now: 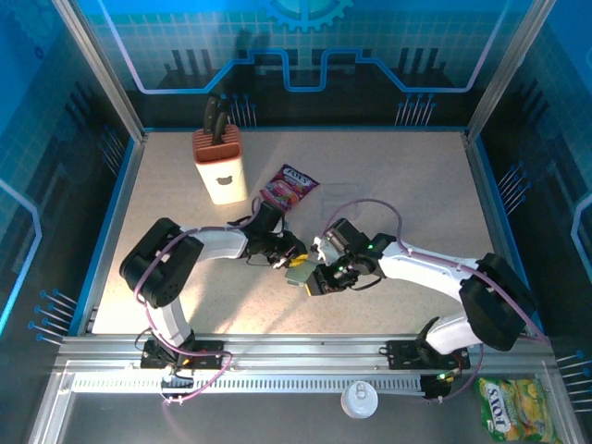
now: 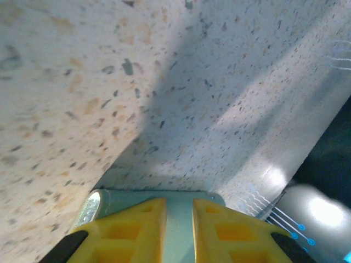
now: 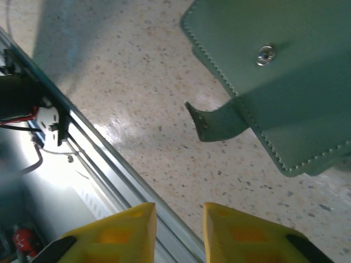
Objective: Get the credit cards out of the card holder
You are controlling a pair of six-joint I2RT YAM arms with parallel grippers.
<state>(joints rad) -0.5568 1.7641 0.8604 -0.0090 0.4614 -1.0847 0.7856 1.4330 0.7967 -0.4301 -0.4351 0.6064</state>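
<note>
- Your left tool [image 1: 284, 258] and right tool [image 1: 320, 277] face each other tip to tip over the middle of the bench [image 1: 407, 194]. The grey-green card holder [image 1: 301, 274] sits between their tips.
- On the left wrist camera, the left tool's yellow fingers [image 2: 131, 233] stand a narrow gap apart. The card holder's rounded edge runs just past both tips and shows in the gap. You cannot tell whether it is clamped or let go.
- On the right wrist camera, your right tool's fingers are slightly parted with nothing between them, so it is released and empty.
- From that tool, the card holder lies ahead and to the right of the tips, apart from them. Its outer face, with a metal snap stud [image 3: 265, 53], is turned to the camera. A short closing tab [image 3: 211, 123] sticks out toward the tool.
- Just beyond the left tool, a pink-purple snack packet [image 1: 289, 188] lies on the bench. A knife block [image 1: 220, 166] stands well apart from both tools, on the left arm's side.
</note>
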